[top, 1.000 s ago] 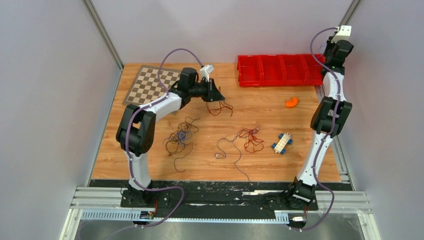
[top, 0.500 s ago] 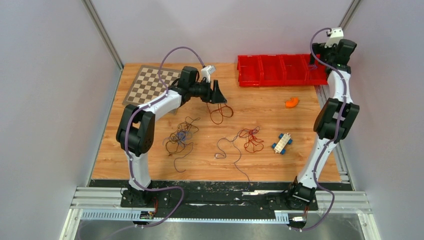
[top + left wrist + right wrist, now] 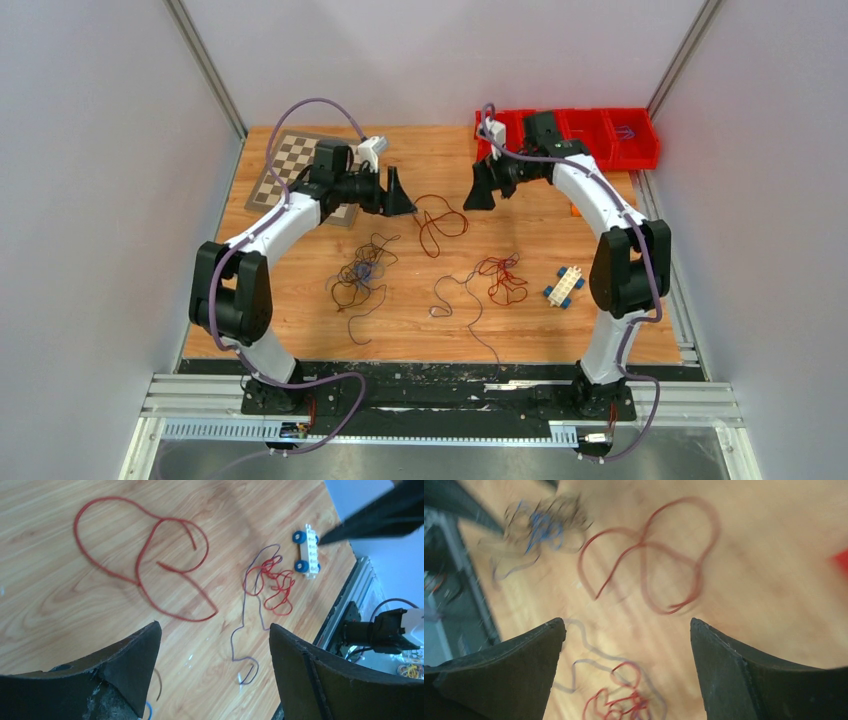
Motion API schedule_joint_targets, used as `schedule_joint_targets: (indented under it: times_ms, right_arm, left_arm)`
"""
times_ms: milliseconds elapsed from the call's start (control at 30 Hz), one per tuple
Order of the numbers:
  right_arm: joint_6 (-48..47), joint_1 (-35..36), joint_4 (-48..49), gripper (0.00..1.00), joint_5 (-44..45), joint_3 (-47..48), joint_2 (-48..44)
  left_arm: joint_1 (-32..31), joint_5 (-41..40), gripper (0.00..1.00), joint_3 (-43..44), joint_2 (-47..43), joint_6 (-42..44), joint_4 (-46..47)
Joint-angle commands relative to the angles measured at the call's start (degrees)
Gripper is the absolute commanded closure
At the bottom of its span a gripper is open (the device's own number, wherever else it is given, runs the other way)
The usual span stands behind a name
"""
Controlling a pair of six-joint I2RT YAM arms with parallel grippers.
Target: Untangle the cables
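The left end effector [image 3: 403, 192] is hovering released at 10 o'clock of the looped red cable [image 3: 137, 581], the right end effector [image 3: 472, 186], also released, at 2 o'clock; the cable is lying on the wooden surface [image 3: 560, 235].

The right tool [image 3: 472, 198] swings in from the far right corner to the middle of the desk [image 3: 300, 330], just right of the red looped cable [image 3: 438, 222]. The left tool [image 3: 405, 203] draws back leftward, and the cable it let go now lies flat.
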Motion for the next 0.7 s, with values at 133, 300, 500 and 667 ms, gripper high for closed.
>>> schedule_joint_targets:
  times_ms: [133, 300, 500, 667]
  right_arm:
    - [-19.10, 5.90, -12.68, 0.07, -1.38, -17.83, -11.85]
    - [-26.43, 13.03, -7.25, 0.04, 6.32, -27.65, -16.25]
    - [-36.86, 16.32, -4.64, 0.03, 9.62, -27.86, -11.77]
    - [-43.04, 18.64, -2.04, 0.07, 12.57, -28.19, -7.51]
  left_arm:
    - [2.37, 4.41, 0.12, -8.59, -12.54, 9.04, -0.66]
    - [4.34, 5.77, 0.11, -12.39, -16.06, 7.79, -0.49]
    - [5.84, 6.90, 0.11, -13.37, -17.87, 6.54, -0.30]
    - [6.62, 6.82, 0.11, -13.37, -19.30, 6.51, -0.74]
